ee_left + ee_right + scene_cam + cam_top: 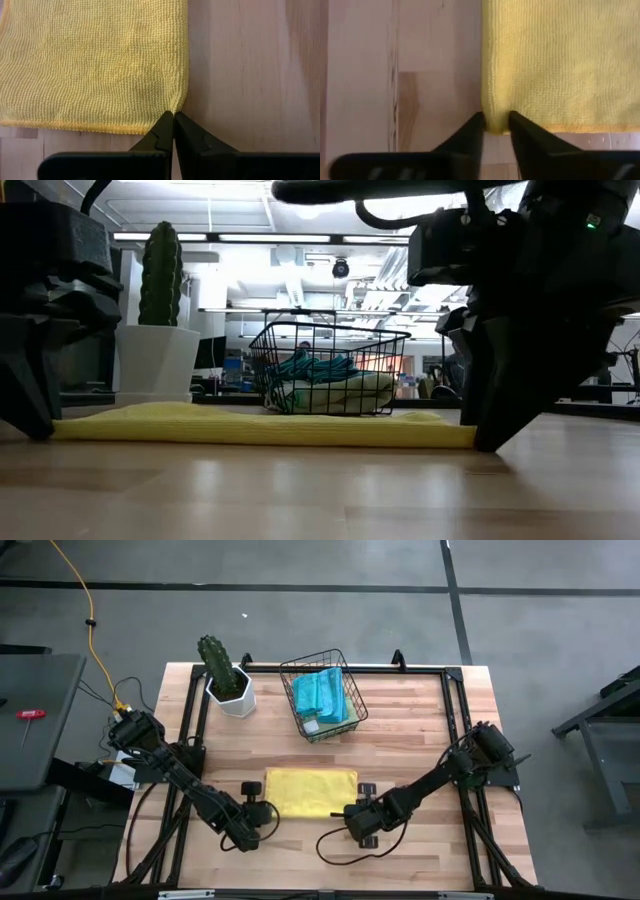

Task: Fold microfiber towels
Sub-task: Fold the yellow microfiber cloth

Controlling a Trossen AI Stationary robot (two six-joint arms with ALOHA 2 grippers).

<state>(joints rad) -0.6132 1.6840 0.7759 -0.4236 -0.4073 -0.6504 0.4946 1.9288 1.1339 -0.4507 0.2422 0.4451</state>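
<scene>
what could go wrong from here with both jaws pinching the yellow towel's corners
1. The left gripper is shut on only the very tip of the yellow towel corner, so the cloth may slip out when lifted.
2. The right gripper straddles its corner with jaws still apart; if the arms lift before it closes, one side stays down and the fold skews.
3. The towel looks already doubled, so a shallow pinch could catch only one layer.

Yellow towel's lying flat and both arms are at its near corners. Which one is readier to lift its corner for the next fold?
Probably the left. The left end effector is shut on its corner of the yellow towel. The right end effector straddles its corner with the fingers apart, so it likely must close first.
</scene>
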